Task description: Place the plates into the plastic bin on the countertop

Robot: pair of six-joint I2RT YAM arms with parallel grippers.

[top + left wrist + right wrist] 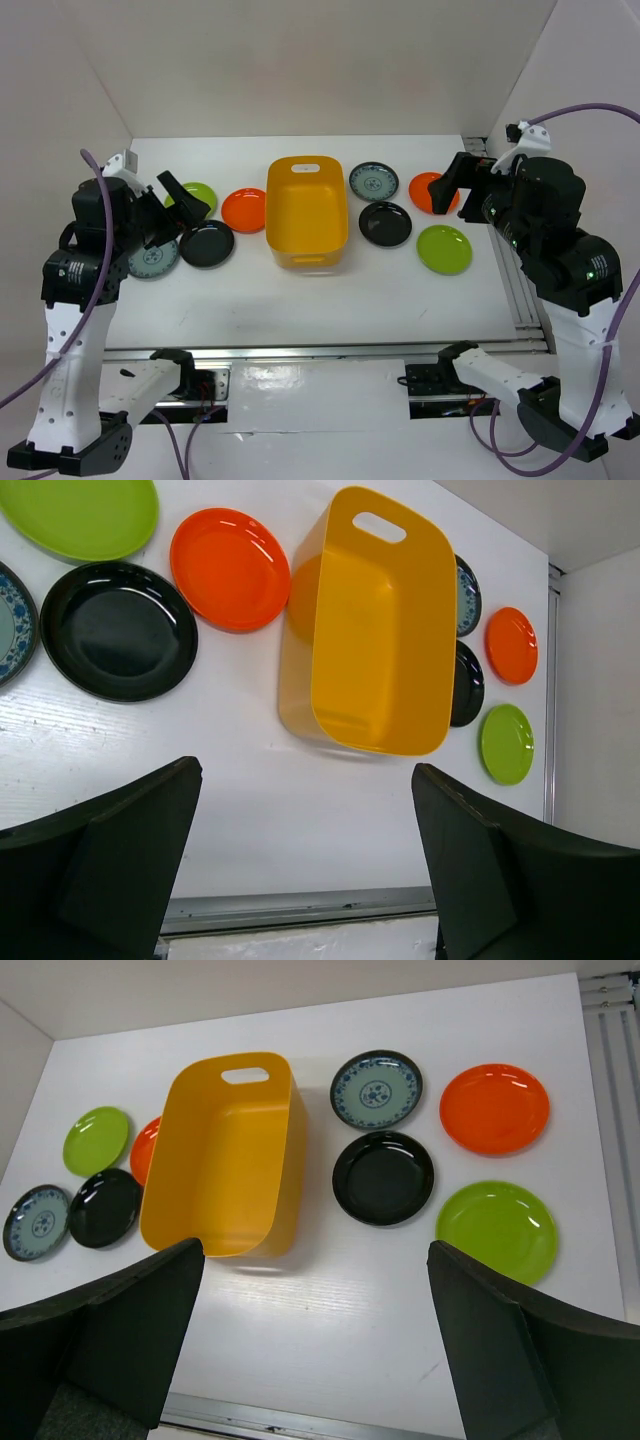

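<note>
Left gripper (305, 770) and right gripper (315, 1248) gape wide at bottom of frame; the central bin (225, 1155) half-hides an orange plate (145, 1150).

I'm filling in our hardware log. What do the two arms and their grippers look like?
The left arm and right arm have white lower links and bulky black joint housings. A purple cable trails from each. Small green lights glow on the right arm. The left gripper and right gripper carry broad matte black wedge-shaped fingers.

Centre: you have the plastic bin (307, 210) standing on the countertop (300, 300).
Left of bin: four plates (207, 243), two behind, two in front.
Right of bin: four more plates (385, 224), likewise.
</note>
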